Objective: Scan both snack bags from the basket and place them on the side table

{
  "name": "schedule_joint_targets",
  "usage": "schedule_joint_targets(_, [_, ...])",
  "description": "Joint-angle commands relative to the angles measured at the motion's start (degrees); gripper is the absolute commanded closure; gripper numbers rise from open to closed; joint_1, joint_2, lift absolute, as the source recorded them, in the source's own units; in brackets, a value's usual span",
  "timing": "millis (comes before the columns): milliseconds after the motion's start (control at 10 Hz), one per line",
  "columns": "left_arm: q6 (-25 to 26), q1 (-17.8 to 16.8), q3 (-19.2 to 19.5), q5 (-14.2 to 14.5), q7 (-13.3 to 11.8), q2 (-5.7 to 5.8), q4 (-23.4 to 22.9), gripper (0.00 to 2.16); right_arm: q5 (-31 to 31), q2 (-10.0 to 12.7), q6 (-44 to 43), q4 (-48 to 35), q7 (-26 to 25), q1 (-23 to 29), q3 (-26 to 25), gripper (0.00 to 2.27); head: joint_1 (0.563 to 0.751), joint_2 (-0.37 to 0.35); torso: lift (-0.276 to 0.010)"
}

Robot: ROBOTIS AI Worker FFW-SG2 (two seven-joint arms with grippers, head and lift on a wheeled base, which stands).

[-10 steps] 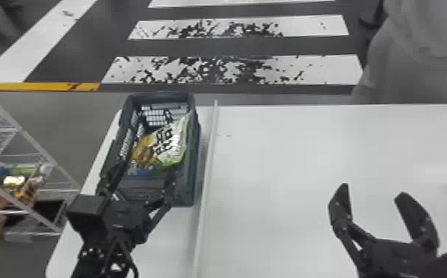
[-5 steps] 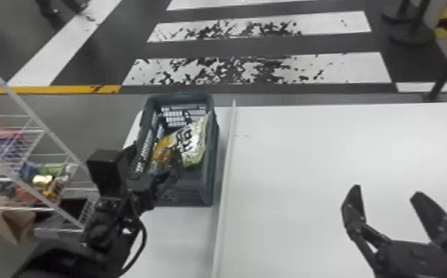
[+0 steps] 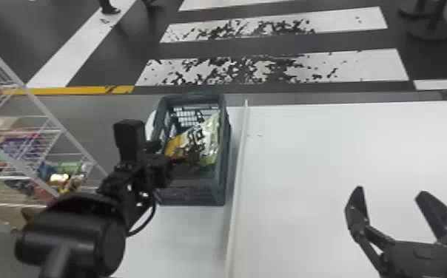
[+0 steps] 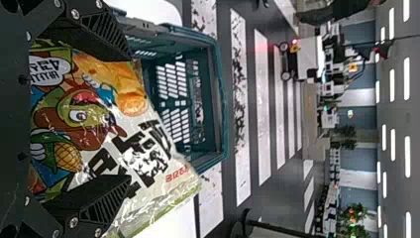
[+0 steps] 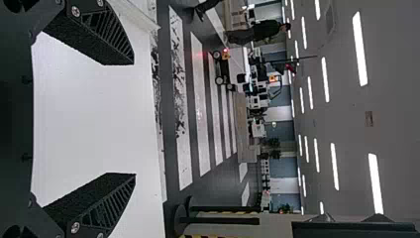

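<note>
Presently: a white table (image 3: pixel 345 148), which a pale strip (image 3: pixel 238 166) crosses. Left of the strip sits a dark basket (image 3: pixel 223 181); it holds a snack bag (image 3: pixel 211 138). Left gripper (image 3: pixel 161 168): fingers apart, bag between. Right gripper (image 3: pixel 391 191): fingers spread above the table. Beyond: wire shelves (image 3: pixel 47 131) with goods, white-striped floor (image 3: pixel 104 75).
</note>
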Motion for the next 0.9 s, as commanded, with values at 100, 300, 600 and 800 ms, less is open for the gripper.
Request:
schedule_joint_targets(100, [6.0,-5.0,1.6,-0.2,-8.1,-0.35,3.8,0.12,0.7,0.0,0.4,-0.3,0.0,0.1,0.6,0.12,0.695,0.216,-0.075])
schedule_joint_targets(300, [10.1,-10.6,3.7,-2.5,-16.7,-1.84,9.3,0.06,1.0,0.0,0.6,-0.3,0.0,0.1,1.2,0.12,0.695,0.208,-0.075])
schedule_joint_targets(600, [12.3,-18.6,3.2,-6.9,-20.2,-2.02,20.5,0.00,1.8,-0.1,1.1,-0.6,0.0,0.1,2.2,0.12,0.695,0.235,-0.075])
schedule_joint_targets(800, [12.3,-20.8,2.1,-9.8,-22.1,-2.19,24.1,0.34,2.0,-0.3,1.3,-0.7,0.0,-0.1,2.6,0.12,0.695,0.246,-0.075])
